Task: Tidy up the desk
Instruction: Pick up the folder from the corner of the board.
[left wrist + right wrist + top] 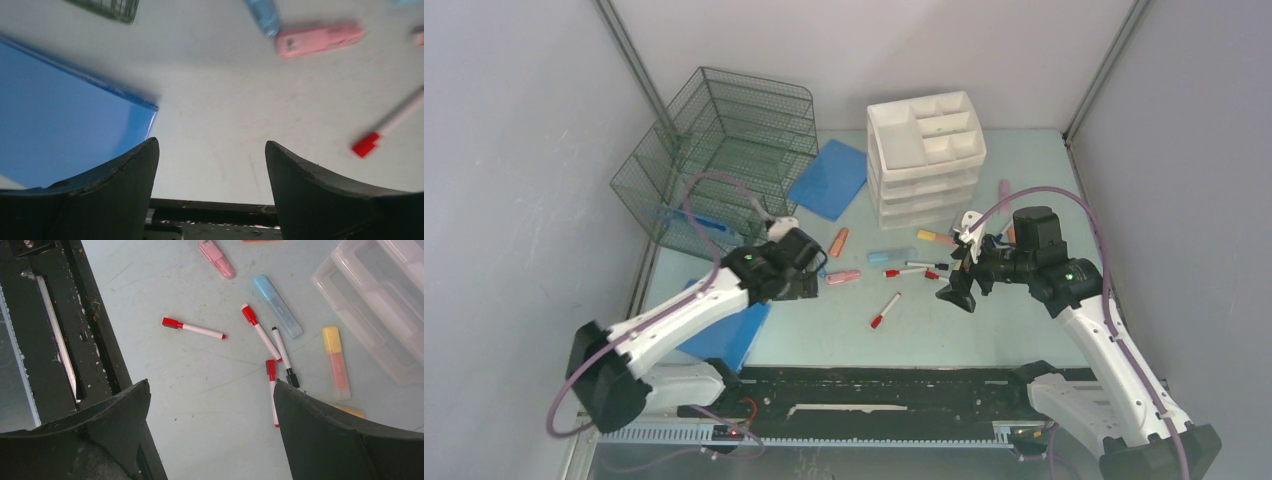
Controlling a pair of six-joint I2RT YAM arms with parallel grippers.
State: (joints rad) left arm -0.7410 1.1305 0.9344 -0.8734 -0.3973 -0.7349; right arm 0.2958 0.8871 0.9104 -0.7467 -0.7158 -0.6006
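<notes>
The pale mint-green desk [984, 330] holds scattered pens. My left gripper [807, 283] is open and empty, low over bare desk [215, 100] between a blue folder [60, 125] and a pink highlighter [320, 39]; its own view [211, 142] shows nothing between the jaws. My right gripper [954, 290] is open and empty above the desk [200, 405], beside a red-capped marker [272, 390]; its own view [211, 382] shows bare desk between the jaws. A lone red-capped marker [885, 311] lies between the two grippers.
A green wire tray stack [724, 150] stands back left, a white drawer organizer [924, 150] back centre, a second blue folder [829, 178] between them. Blue [277, 306], yellow-orange [336, 362] and orange [839, 241] highlighters and a black-capped marker [285, 357] lie mid-desk. The black rail [874, 385] runs along the front.
</notes>
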